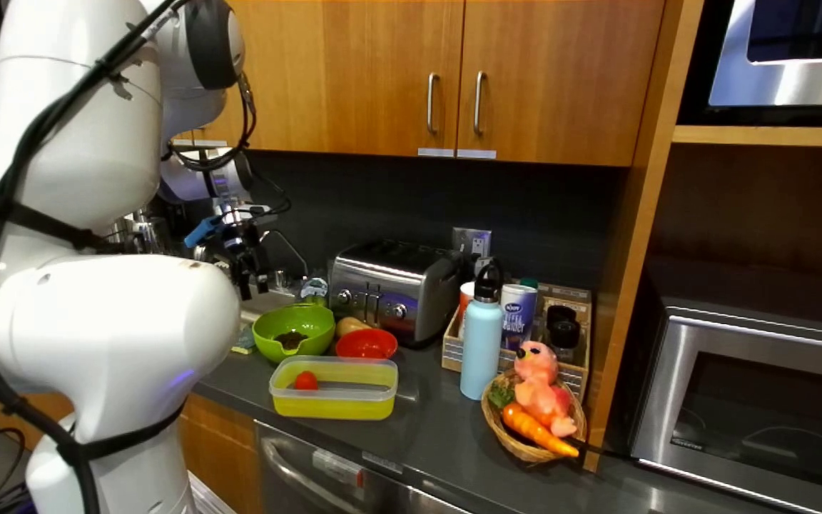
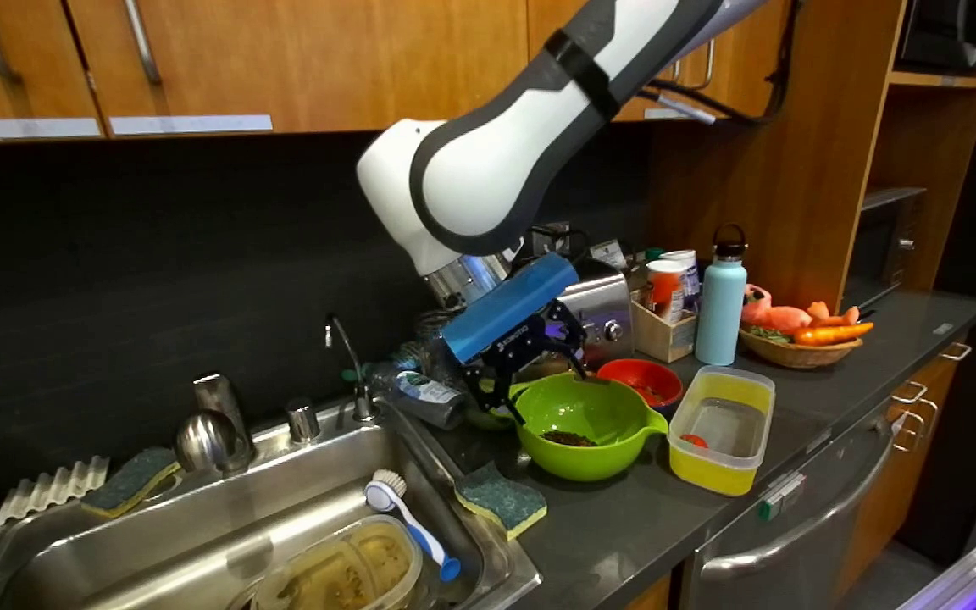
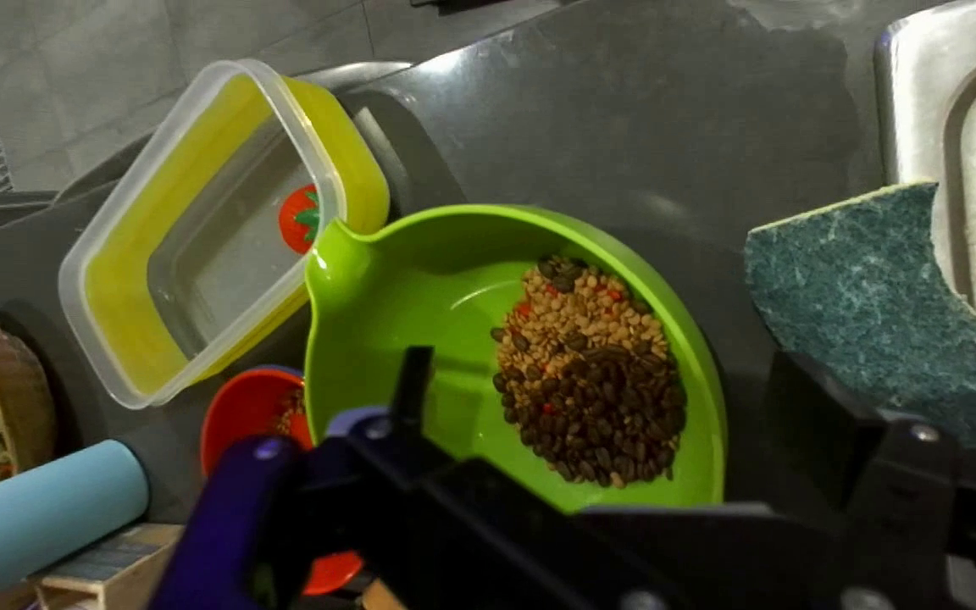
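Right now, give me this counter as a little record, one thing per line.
Green bowl: pale and dark grains inside
Fingers: spread wide by its rim, holding nothing; contact unclear
Yellow container: red item with green top inside
Red bowl: near the green bowl
Nearer sponge: between green bowl and sink
Bottle: light blue, upright beside the basket

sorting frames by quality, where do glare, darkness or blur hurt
Wrist view: glare on the counter edge, fingers nearly black; both exterior views: contents of the green bowl blur into a dark patch, backsplash very dark; in an exterior view, bright streaks on the sink.
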Available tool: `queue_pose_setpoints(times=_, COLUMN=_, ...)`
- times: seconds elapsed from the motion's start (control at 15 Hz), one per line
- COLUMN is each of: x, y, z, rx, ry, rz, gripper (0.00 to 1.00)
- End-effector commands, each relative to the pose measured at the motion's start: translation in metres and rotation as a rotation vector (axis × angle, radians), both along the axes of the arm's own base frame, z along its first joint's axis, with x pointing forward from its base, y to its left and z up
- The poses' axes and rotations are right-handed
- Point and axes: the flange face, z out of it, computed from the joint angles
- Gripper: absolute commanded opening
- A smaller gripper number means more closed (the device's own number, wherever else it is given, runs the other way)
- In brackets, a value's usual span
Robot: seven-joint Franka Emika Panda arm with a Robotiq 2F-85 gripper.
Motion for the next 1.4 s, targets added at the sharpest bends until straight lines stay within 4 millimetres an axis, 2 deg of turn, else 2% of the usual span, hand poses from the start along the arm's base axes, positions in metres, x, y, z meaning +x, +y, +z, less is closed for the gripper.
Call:
queue_pose_setpoints(times=0.0, x=-0.028, y=-0.023, z=0.02, rx=0.112, ry=-0.092, rz=-0.028, gripper=1.0)
queue_pose_setpoints(times=0.4, x=-0.045, y=-0.056, z=0.03, rx=0.371, ry=-0.272, rz=-0.025, gripper=1.0)
queue_pose_setpoints(times=0.73, x=-0.045, y=-0.075, z=0.026, rx=0.489, ry=-0.323, rz=-0.033, gripper=1.0)
queue_pose_setpoints(times=1.07, x=-0.038, y=-0.077, z=0.014, rx=0.564, ry=-0.302, rz=-0.02, gripper=1.0)
queue_pose_setpoints(times=1.33, x=-0.032, y=-0.067, z=0.007, rx=0.598, ry=-0.261, rz=0.027, gripper=1.0)
